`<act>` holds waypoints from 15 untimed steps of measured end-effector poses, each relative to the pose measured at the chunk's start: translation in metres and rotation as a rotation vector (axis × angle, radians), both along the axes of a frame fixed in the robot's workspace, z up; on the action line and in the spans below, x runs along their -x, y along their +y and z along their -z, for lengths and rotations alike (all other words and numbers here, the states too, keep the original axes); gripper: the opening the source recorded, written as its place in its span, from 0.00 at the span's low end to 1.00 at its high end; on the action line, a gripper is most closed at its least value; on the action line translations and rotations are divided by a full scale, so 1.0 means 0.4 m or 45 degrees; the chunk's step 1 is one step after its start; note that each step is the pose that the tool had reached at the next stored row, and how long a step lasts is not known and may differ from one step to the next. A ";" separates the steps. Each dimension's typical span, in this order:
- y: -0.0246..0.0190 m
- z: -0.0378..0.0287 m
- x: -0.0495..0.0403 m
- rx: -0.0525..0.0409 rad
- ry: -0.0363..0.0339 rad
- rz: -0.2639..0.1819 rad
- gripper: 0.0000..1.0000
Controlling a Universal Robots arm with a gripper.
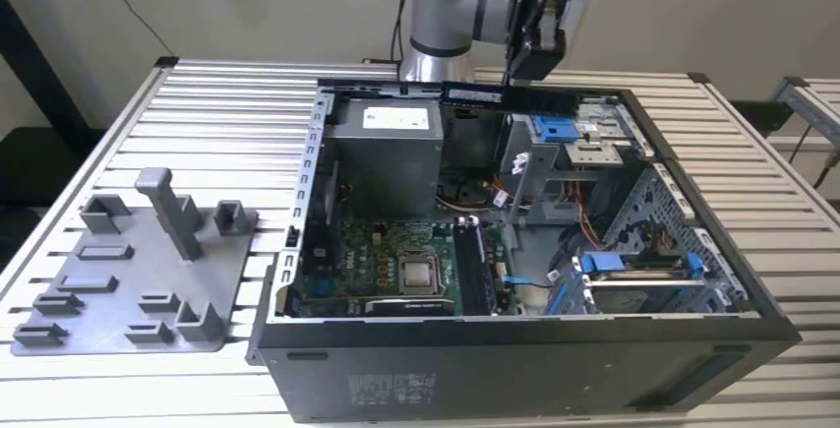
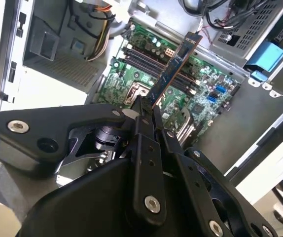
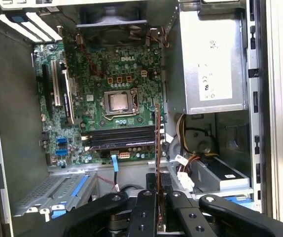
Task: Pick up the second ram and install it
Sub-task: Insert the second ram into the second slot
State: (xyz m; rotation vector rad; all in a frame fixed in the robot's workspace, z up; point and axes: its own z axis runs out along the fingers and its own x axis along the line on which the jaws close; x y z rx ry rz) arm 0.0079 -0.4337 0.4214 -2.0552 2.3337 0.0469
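Note:
My gripper (image 1: 532, 76) is shut on the second ram (image 1: 510, 96), a long dark circuit board held level above the back rim of the open computer case (image 1: 305, 251). In the second wrist view the ram (image 2: 173, 66) sticks out from between the fingers (image 2: 140, 114) over the green motherboard (image 2: 200, 98). Seen edge-on in the first wrist view, the ram (image 3: 157, 143) hangs above the black memory slots (image 3: 122, 137), well clear of them, with the gripper (image 3: 157, 197) closed around its middle.
A grey power supply (image 1: 388, 152) fills the case's back corner. The silver-topped processor lies beside the slots. Drive cages with blue clips (image 1: 636, 266) and loose cables (image 3: 188, 165) crowd one side. A grey tray with upright posts (image 1: 132, 280) lies on the slatted table at the exterior view's left.

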 end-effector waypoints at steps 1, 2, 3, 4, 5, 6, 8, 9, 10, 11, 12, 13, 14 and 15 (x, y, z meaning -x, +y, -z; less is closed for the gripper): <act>-0.001 0.000 0.000 0.000 0.0000 0.013 0.14; -0.001 0.000 0.000 0.000 0.0000 0.026 0.14; -0.002 0.000 0.000 0.000 0.0000 0.039 0.14; -0.003 0.000 0.000 0.000 0.0000 0.052 0.14; -0.003 0.000 0.000 0.000 0.0000 0.064 0.14; -0.004 0.000 0.000 0.000 0.0000 0.075 0.14; -0.006 0.000 0.000 0.000 0.0000 0.097 0.14; -0.007 0.000 0.000 0.000 0.0000 0.107 0.14; -0.009 0.000 0.000 0.000 0.0000 0.116 0.14; -0.010 0.000 0.000 0.000 0.0000 0.124 0.14; -0.012 0.000 0.000 0.000 0.0000 0.132 0.14; -0.013 0.000 0.000 0.000 0.0000 0.140 0.14; -0.015 0.001 0.000 0.000 0.0000 0.150 0.14; -0.016 0.000 0.000 0.000 0.0000 0.158 0.14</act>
